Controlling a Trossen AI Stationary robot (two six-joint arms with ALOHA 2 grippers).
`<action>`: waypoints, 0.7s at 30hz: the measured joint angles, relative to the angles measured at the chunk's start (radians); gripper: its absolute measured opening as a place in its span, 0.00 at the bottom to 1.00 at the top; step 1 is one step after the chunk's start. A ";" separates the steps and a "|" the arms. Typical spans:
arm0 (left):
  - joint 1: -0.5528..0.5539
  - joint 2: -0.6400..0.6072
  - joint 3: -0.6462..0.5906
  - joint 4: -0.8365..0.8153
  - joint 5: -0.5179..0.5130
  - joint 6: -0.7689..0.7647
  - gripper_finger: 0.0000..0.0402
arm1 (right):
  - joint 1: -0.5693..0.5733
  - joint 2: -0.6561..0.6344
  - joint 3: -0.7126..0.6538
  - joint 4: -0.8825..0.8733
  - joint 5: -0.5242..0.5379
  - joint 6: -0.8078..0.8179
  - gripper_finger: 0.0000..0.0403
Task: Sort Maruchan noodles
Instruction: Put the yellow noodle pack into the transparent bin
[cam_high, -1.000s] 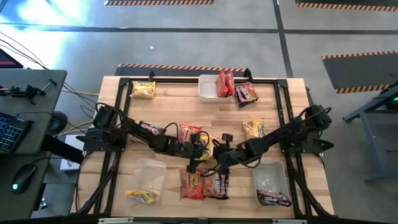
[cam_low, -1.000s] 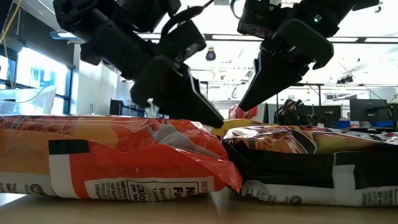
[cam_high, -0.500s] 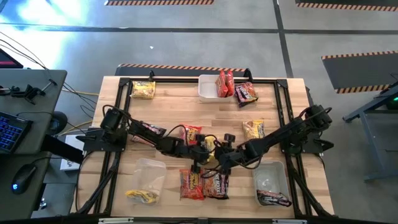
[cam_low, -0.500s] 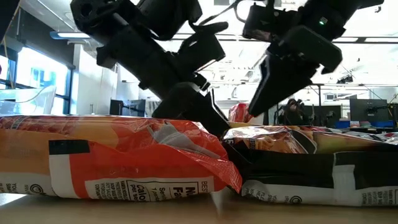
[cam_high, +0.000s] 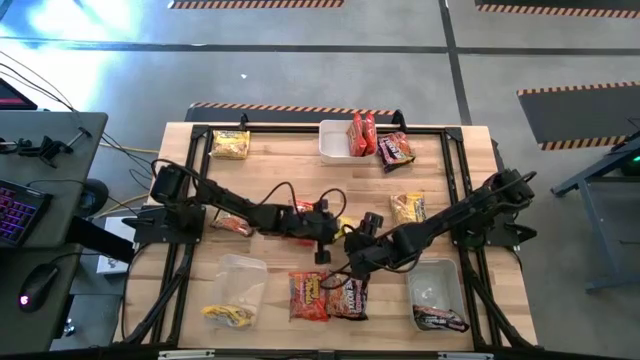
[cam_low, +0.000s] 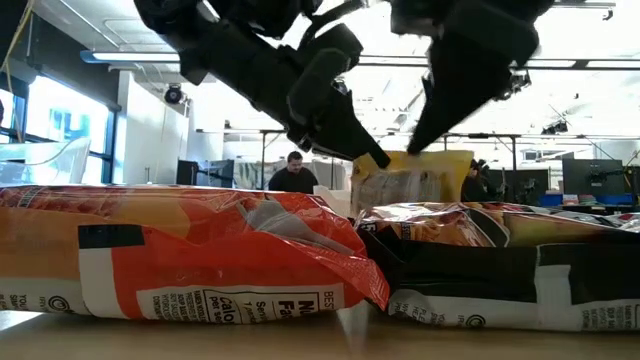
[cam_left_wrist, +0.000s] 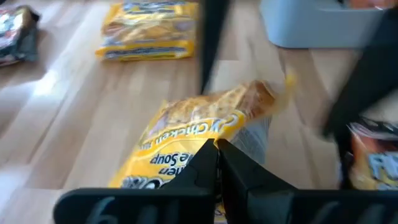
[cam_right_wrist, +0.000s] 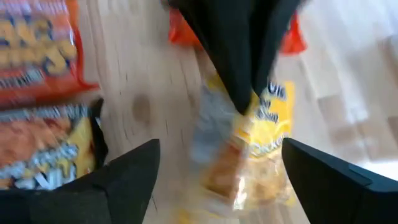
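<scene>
While the left gripper (cam_left_wrist: 217, 163) pinches a yellow packet (cam_left_wrist: 205, 134) mid-frame, the right gripper (cam_right_wrist: 217, 171), spread wide and empty, should back off cleanly.

- yellow noodle packets (cam_high: 230, 145): four
- red-orange noodle packets (cam_high: 308, 297): at least three (arms hide part of the middle)
- dark brown noodle packets (cam_high: 395, 150): at least three
- plastic tubs (cam_high: 240, 275): three

Both arms reach inward to mid-table, wrists angled down. The left gripper (cam_left_wrist: 217, 163) is pinched tight. The right gripper (cam_right_wrist: 217, 168), seemingly just beside it, has its fingers spread wide.
</scene>
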 joint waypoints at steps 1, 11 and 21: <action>0.006 0.000 0.000 0.002 -0.001 -0.012 0.00 | 0.000 0.001 0.009 -0.009 0.018 0.001 0.81; 0.029 0.000 0.000 0.086 0.055 -0.043 0.00 | -0.007 0.023 0.000 -0.097 0.166 0.008 0.81; 0.047 0.000 0.000 0.120 0.070 -0.067 0.00 | 0.001 0.030 -0.036 -0.056 0.159 -0.107 0.80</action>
